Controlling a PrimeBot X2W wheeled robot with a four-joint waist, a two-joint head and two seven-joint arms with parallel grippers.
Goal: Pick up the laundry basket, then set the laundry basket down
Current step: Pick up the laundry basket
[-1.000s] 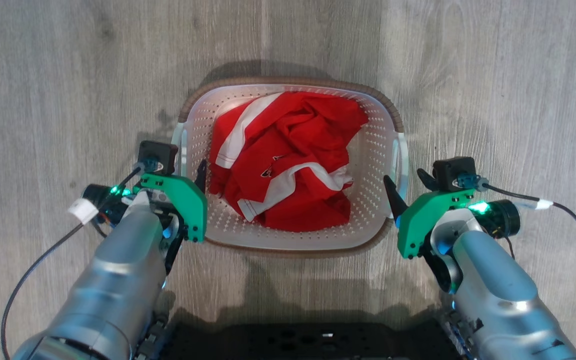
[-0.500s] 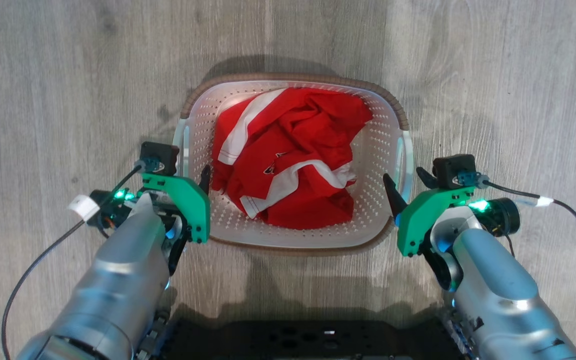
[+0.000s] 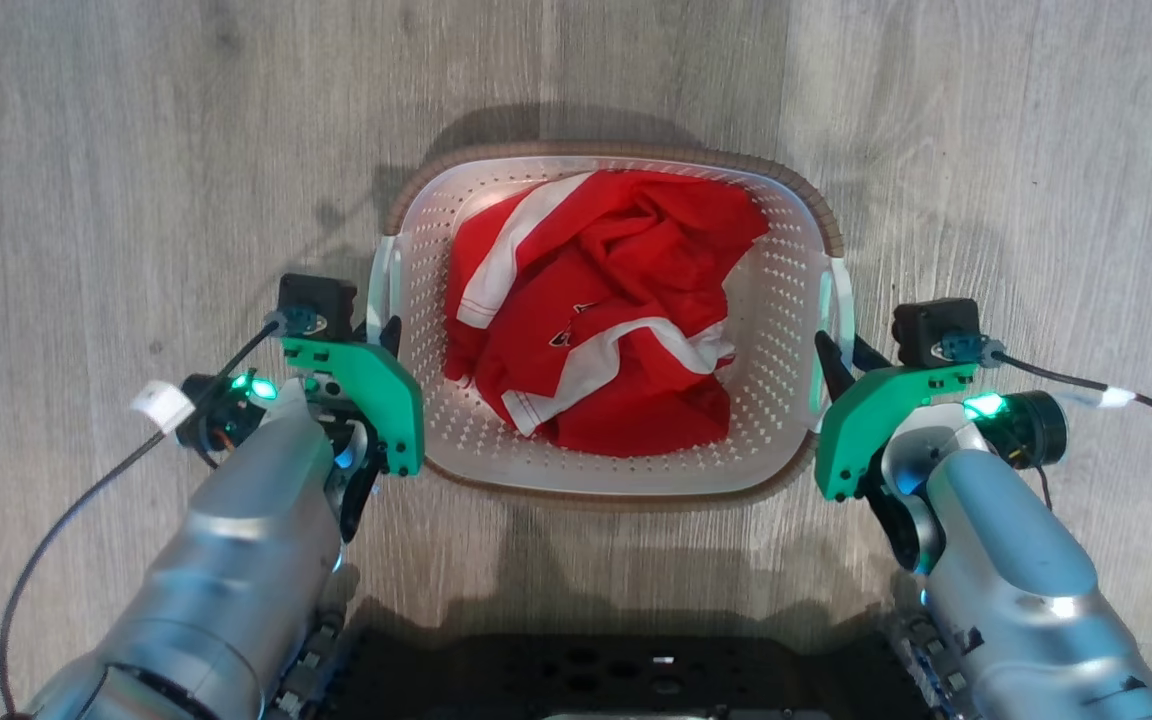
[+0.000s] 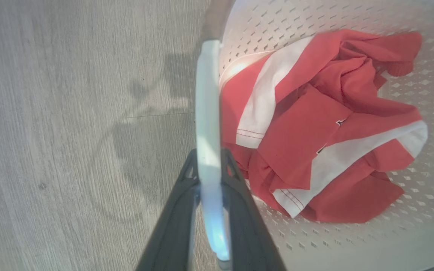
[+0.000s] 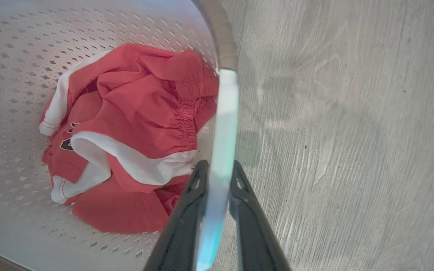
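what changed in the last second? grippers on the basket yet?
Both grippers closed: the left gripper now pinches the left handle of the laundry basket, the right gripper its right handle; a second ago their fingers stood open astride them. The head view shifted slightly, so a lift cannot be told. The red shirt lies in the basket as before.
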